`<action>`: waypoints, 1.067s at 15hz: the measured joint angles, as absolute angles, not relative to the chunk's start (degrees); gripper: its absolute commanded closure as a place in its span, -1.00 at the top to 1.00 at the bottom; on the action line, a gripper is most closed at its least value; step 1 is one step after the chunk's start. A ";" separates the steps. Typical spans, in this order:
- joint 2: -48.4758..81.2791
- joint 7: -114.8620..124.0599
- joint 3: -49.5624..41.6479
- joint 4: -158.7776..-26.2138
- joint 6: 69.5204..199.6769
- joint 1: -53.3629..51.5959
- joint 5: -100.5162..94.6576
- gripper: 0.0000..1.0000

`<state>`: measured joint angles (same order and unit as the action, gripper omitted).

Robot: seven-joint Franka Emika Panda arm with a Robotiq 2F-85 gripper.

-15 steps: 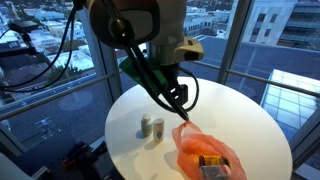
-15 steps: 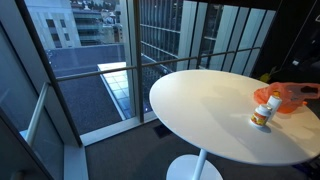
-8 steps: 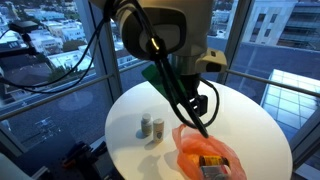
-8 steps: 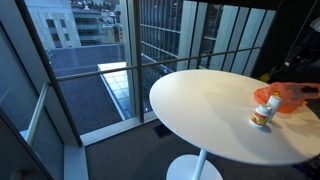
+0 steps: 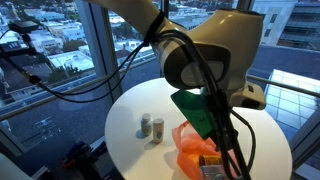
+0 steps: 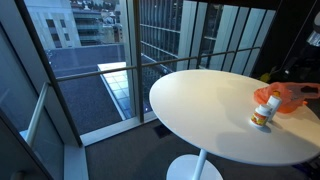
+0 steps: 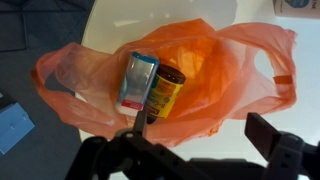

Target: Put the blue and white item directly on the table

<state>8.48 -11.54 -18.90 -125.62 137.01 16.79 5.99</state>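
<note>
My pincer hangs wide open and empty over the orange plastic bag on the white surface. The blue and white box lies inside, centre-left, touching a brown-and-yellow can. It looks light and stiff, so I'd pinch its long sides.

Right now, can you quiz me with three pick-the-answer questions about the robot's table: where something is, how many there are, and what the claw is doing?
1. Where is the blue and white box?
A) on the floor
B) in the orange bag
C) on a chair
2. How many small white bottles stand on the table?
A) one
B) four
C) two
3. The gripper is:
A) open and empty
B) shut on a bottle
C) shut on the box
Answers: 1B, the wrist view shows it lying in the bag beside the brown-and-yellow can. 2C, a pair stands together. 3A, its fingers sit apart with nothing between.
</note>
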 measured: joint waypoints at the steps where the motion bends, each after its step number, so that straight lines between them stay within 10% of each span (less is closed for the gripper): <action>1: 10.17 -11.03 -18.91 -124.61 136.97 17.44 5.99 1.00; 16: 22.42 -0.88 -19.09 -116.58 132.57 18.85 5.60 1.00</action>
